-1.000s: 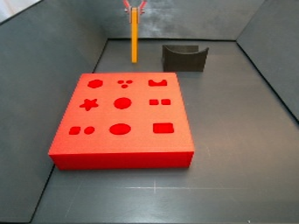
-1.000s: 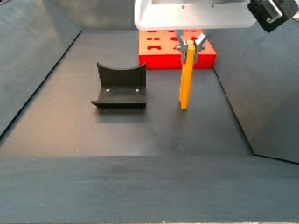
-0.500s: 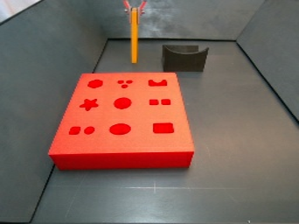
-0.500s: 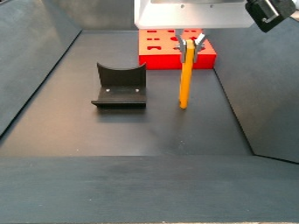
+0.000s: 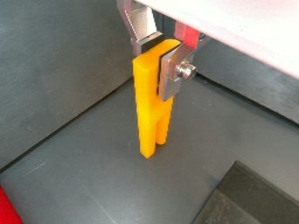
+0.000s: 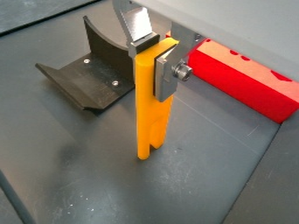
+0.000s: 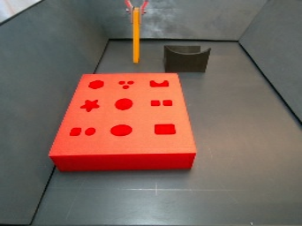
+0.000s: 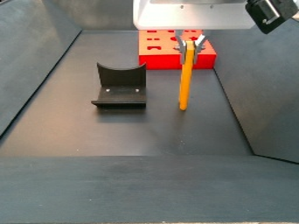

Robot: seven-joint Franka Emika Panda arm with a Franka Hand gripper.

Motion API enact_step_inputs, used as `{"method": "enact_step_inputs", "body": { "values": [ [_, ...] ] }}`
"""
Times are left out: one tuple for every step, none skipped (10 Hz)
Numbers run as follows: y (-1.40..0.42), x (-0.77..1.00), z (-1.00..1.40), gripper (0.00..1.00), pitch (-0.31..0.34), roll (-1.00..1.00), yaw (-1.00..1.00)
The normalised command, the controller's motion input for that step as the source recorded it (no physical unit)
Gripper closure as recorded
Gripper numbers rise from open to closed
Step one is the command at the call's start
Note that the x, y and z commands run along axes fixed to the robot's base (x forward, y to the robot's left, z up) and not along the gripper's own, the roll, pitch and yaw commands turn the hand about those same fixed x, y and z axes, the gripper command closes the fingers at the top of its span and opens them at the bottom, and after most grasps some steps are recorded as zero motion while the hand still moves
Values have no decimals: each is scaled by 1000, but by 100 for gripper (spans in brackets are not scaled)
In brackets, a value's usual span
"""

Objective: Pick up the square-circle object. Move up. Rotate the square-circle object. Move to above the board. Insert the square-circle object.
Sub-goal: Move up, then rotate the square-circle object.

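The square-circle object (image 5: pixel 149 114) is a long orange-yellow bar standing upright, pronged end down, on the dark floor; it shows in both wrist views (image 6: pixel 152 114) and both side views (image 7: pixel 136 37) (image 8: pixel 184 79). My gripper (image 5: pixel 156 54) is shut on its top end, with the silver fingers (image 6: pixel 170 74) pressed on both flat faces. The gripper (image 7: pixel 136 7) stands at the back of the cell, beyond the far edge of the board. The red board (image 7: pixel 123 119) lies flat with its grid of shaped holes, also seen in a side view (image 8: pixel 176 49) and a wrist view (image 6: pixel 239 77).
A dark grey notched holder (image 7: pixel 186 58) stands on the floor at the back, beside the bar; it also shows in a side view (image 8: pixel 118 85) and a wrist view (image 6: pixel 93 70). Grey walls (image 7: pixel 53 44) enclose the cell.
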Motion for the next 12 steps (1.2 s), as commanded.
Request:
{"method": "enact_step_inputs", "body": {
  "values": [
    [0, 0, 833, 100, 0, 0, 0],
    [-17, 12, 827, 100, 13, -4, -30],
    [-26, -10, 685, 100, 53, -21, -29],
    [-16, -3, 531, 100, 60, -34, -21],
    [-9, 13, 303, 100, 68, -51, -13],
    [-730, -102, 1000, 100, 0, 0, 0],
    [-706, -98, 899, 100, 2, 4, 9],
    [-589, -98, 819, 100, -3, 11, 22],
    [-256, -64, 558, 100, -15, -20, 29],
    [-133, -49, 441, 100, -11, -38, 28],
    [0, 0, 0, 100, -5, -39, -1000],
    [30, 27, -110, 100, 0, -42, -1000]
  ]
}}
